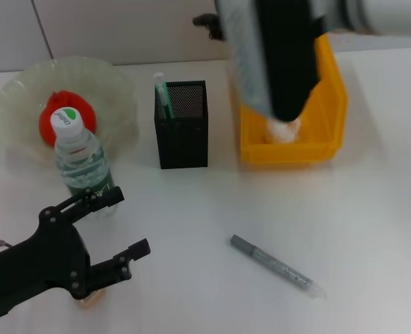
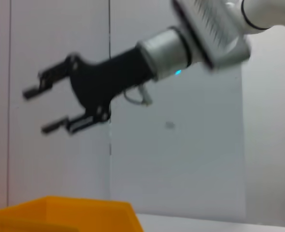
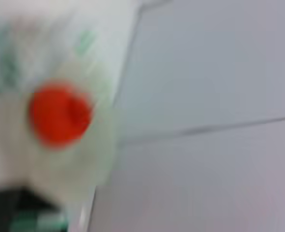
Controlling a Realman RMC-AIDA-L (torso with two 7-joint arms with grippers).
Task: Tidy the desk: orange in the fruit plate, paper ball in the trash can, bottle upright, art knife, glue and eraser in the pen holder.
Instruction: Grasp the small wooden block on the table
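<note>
Head view: one orange (image 1: pixel 67 111), one bottle (image 1: pixel 81 158), perhaps one paper ball (image 1: pixel 283 129).

right gripper (image 2: pixel 38 110) seemingly open, above yellow bin (image 2: pixel 65 212)

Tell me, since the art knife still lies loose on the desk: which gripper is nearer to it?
Left. The left gripper sits open low over the desk, off to one side of the art knife. The right gripper is open farther back, above the yellow bin.
</note>
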